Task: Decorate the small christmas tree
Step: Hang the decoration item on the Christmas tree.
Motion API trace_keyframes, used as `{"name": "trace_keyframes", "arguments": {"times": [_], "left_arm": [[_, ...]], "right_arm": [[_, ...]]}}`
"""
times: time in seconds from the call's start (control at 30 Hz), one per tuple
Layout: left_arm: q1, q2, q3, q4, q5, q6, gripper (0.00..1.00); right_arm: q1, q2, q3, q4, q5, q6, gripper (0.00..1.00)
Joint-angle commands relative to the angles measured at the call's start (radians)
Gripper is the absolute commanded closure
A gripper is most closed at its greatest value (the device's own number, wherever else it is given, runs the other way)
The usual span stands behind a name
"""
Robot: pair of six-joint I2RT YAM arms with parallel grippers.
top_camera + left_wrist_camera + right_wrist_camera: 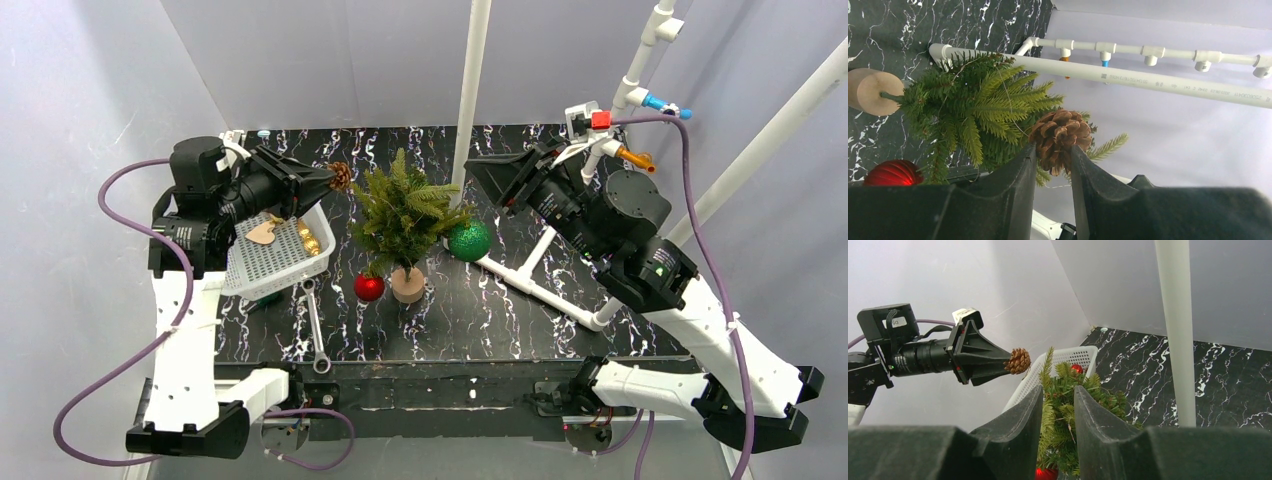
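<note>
Brown scaly cone (1060, 135) pinched in my left gripper (1053, 150), just beside bushy needle tree (400, 215). Right gripper (1058, 390) fingers part-spread, empty. Grey print on white pipe (1148, 80) unreadable.

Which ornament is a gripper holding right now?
The pine cone, pinched in the left gripper beside the small christmas tree. The red ball and green ball are in no gripper.

Plain, pale lilac-grey walls (330, 60) close in on three sides, evenly lit. The surface (480, 320) is black with white marble veining — a white upright pipe (472, 90) rises from about its middle.
</note>
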Motion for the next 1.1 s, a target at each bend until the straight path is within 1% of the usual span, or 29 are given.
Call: {"name": "trace_keyframes", "arguments": {"times": [0.0,0.23,0.47,0.7,1.07], "left_arm": [[-0.004,0.007,0.000,0.025,-0.001,0.001,0.85],[-0.004,0.045,0.012,0.069,0.017,-0.031,0.85],[-0.006,0.123,0.073,0.091,0.046,-0.031,0.85],[-0.019,0.161,0.110,0.105,0.061,-0.027,0.84],[-0.057,0.181,0.081,0.124,0.081,-0.023,0.84]], "right_arm": [[0.001,-0.016,-0.016,0.057,0.001,0.016,0.62],[0.001,-0.011,-0.019,0.064,-0.001,0.021,0.62],[0.002,0.011,-0.006,0.076,-0.017,0.032,0.62],[0.002,0.025,-0.003,0.077,-0.024,0.040,0.62],[0.001,0.033,0.000,0.077,-0.021,0.042,0.62]]}}
